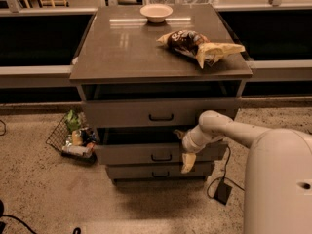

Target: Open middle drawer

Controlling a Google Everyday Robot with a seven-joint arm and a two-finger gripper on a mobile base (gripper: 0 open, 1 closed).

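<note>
The grey-brown cabinet (122, 57) has three drawers. The middle drawer (131, 154) has a small dark bar handle (161, 157) and stands pulled out a little, with a dark gap above its front. My gripper (184, 148) is at the right part of that drawer's front, right of the handle. Its fingers are spread: a dark one is at the drawer's top edge and a tan one (187, 162) hangs down in front of the panel. It holds nothing that I can see. The top drawer (126, 113) is above and the lowest drawer (131, 171) below.
A bowl (156, 12) and a chip bag (202, 45) lie on the cabinet top. A wire basket with items (73, 136) stands on the floor at the cabinet's left. A cable and a small black box (223, 191) lie at the right. My white body (278, 179) fills the lower right.
</note>
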